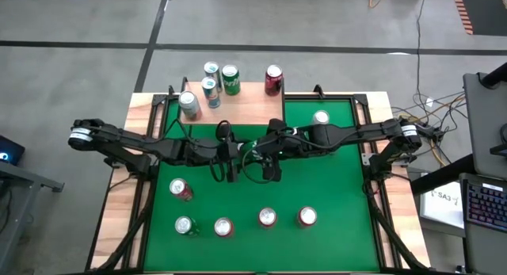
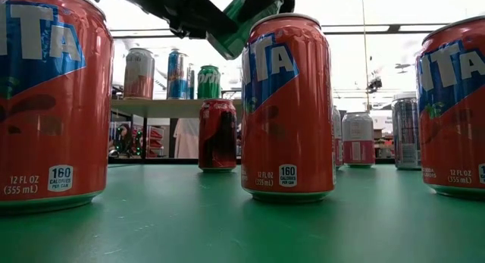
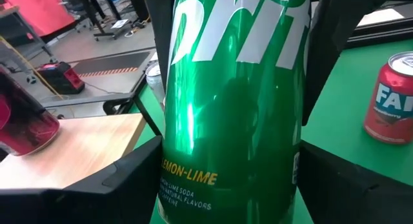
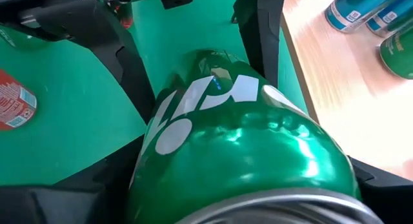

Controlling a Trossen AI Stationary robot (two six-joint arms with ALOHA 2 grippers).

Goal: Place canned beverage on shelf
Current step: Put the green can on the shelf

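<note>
Left wrist view: green can (image 3: 232,101) — lemon-lime label.

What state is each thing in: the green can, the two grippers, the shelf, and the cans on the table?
green can: lifted, tilted, between both grippers
right gripper: jaws around the green can
left gripper: around the same can
shelf: five cans standing on it
table cans: upright

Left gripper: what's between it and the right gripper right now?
A green lemon-lime can fills the gap between the left gripper and the right gripper; both wrist views show it.
</note>
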